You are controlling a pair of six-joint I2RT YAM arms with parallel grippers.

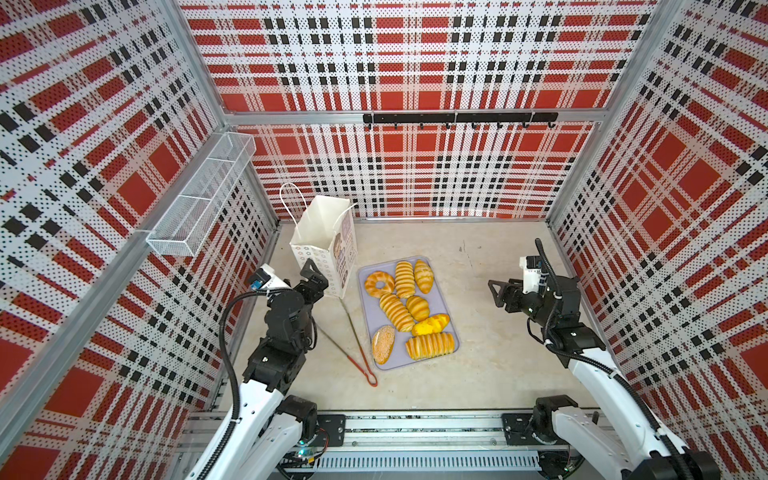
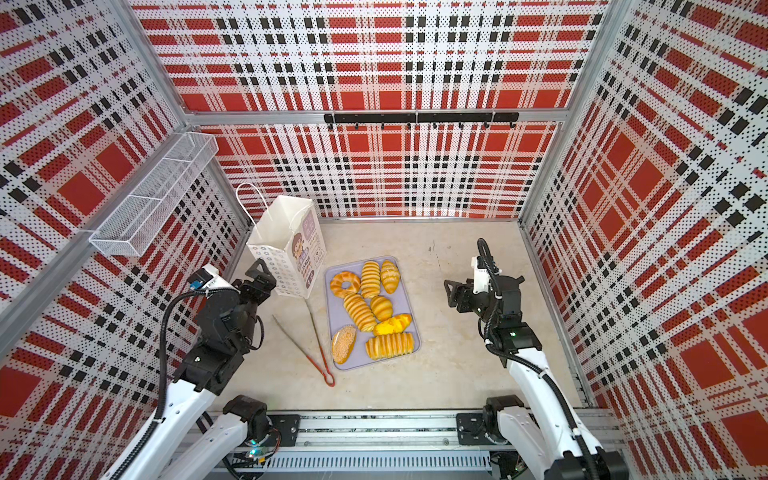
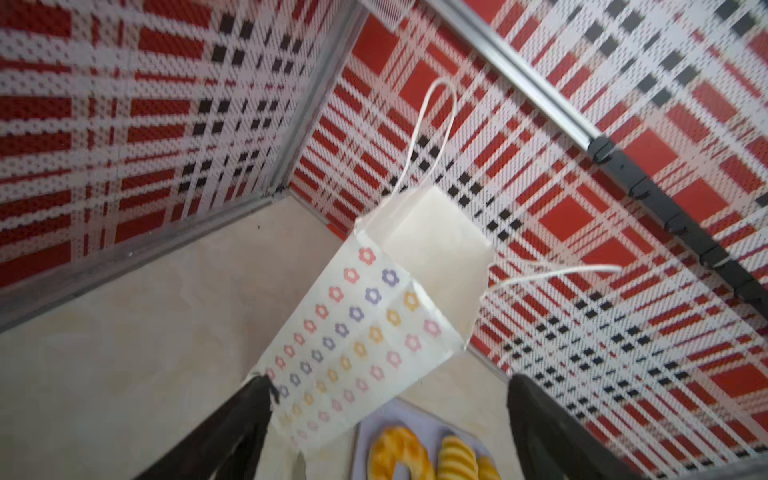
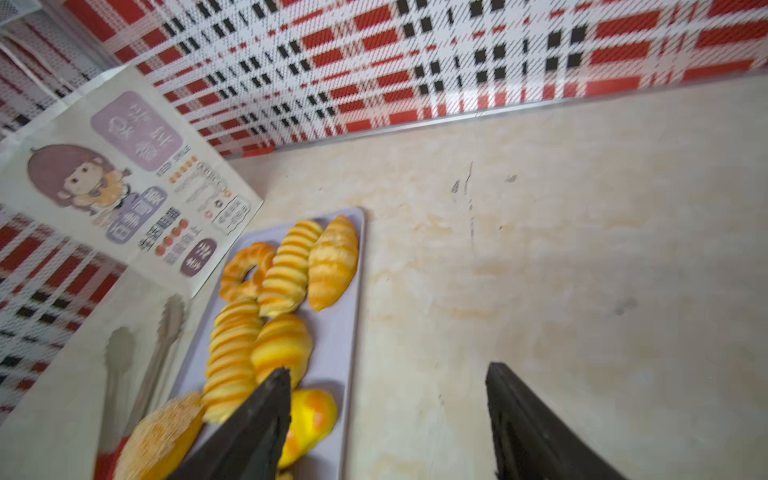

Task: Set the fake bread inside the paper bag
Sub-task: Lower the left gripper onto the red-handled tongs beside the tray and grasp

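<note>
Now, my left gripper [image 1: 312, 277]: jaws spread wide, holding nothing, just beside the bag's near corner.
My right gripper [image 1: 493, 294]: jaws also wide apart, empty, over the table [image 1: 478, 374], right of the tray.
Bread [image 1: 397, 311]: all eight pieces lie on the lilac tray [image 1: 441, 291].
Bag [image 1: 320, 232]: upright, mouth open, just beside the tray's far left corner.
Tongs [image 1: 357, 336]: flat on the table, left of the tray.

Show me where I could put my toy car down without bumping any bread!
The widest bare table lies between the tray and the right gripper, reaching the back wall. Another patch lies between the tray and the base rail. It's crowded by the paper bag, tongs and left gripper.
</note>
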